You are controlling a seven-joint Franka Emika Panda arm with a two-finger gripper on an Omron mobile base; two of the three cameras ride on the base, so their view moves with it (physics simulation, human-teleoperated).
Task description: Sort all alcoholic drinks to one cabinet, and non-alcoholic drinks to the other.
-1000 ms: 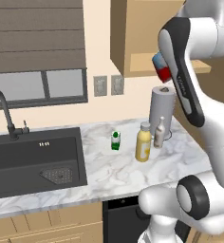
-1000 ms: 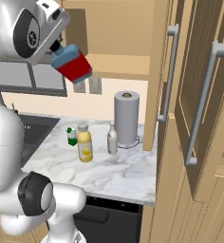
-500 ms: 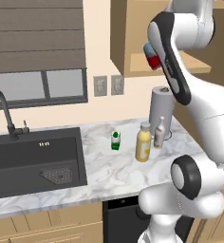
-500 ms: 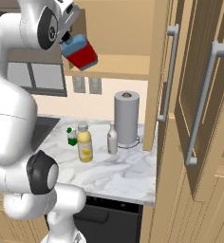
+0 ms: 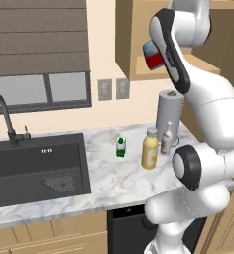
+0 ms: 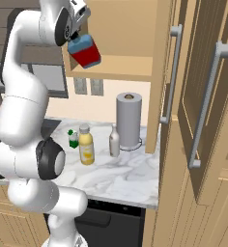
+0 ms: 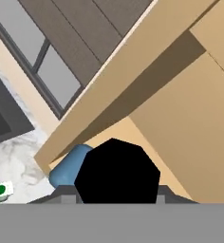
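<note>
Blue bottle (image 6: pixel 85 51) hangs tilted, clamped in the fingers (image 6: pixel 78 34), at the small cabinet's (image 6: pixel 121 67) open front. Yellow bottle (image 6: pixel 86 144), grey bottle (image 6: pixel 114 141), and carton (image 6: pixel 73 139) stand on the counter (image 6: pixel 116 176).

arm (image 6: pixel 26 91) raised high, jaws apparently clamped on something.

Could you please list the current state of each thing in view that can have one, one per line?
gripper: shut on the blue bottle.
blue bottle: held tilted in the air at the open wall cabinet.
wall cabinet: open.
pantry doors: shut.
yellow bottle: upright on the counter, capped.
grey bottle: upright on the counter.
green carton: upright on the counter.
paper towel roll: upright on its holder.
</note>
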